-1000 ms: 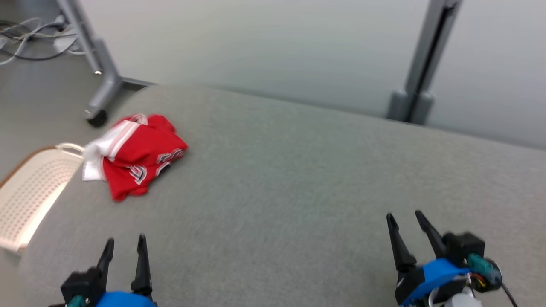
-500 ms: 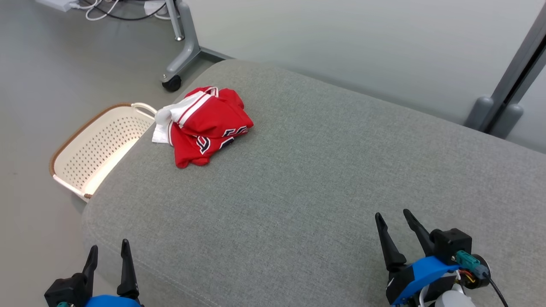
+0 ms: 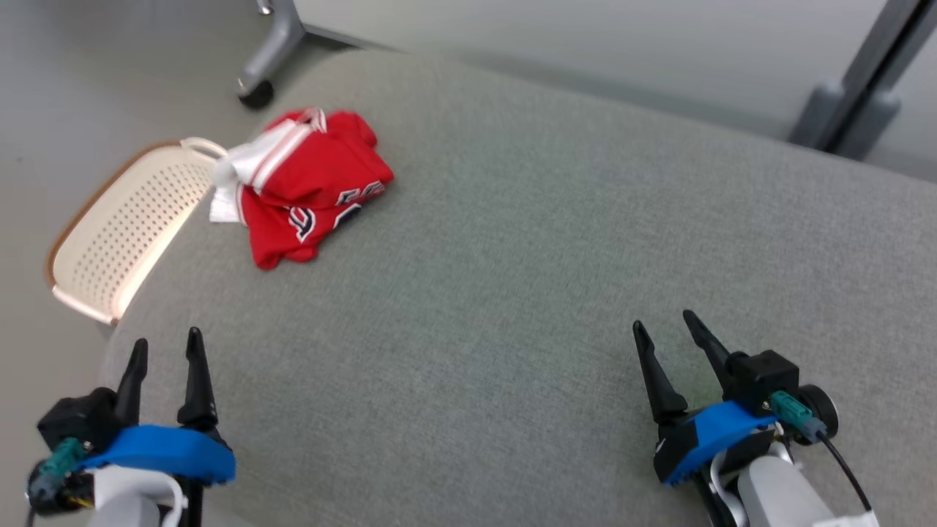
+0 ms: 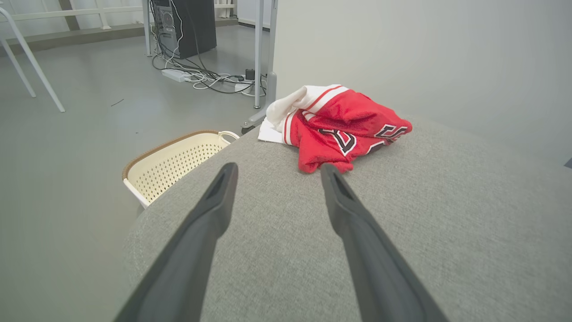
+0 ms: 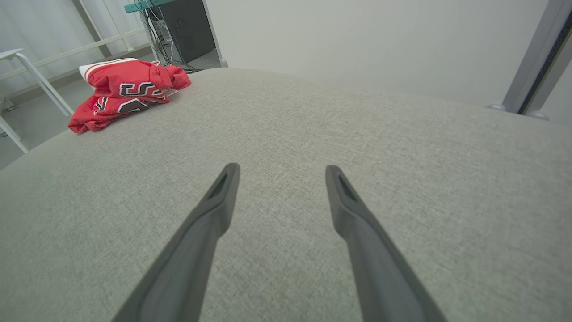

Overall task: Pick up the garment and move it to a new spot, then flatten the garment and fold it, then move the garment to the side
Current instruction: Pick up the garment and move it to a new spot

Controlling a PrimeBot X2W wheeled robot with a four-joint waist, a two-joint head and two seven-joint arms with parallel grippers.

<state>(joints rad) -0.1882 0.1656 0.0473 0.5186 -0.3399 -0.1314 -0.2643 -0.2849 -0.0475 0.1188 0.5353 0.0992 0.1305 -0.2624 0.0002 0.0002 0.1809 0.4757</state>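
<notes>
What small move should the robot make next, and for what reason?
Probably reach the left gripper forward toward the red garment. It lies crumpled near the far left edge of the grey cushion, nearer to that gripper than to the right gripper; both grippers are open and hold nothing.

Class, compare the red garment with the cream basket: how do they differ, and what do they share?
The garment is red with white trim, crumpled in a heap; the basket is cream, dotted with holes. The garment lies on the grey cushion; the basket stands lower, on the floor beside it. Both sit at the robot's far left.
</notes>
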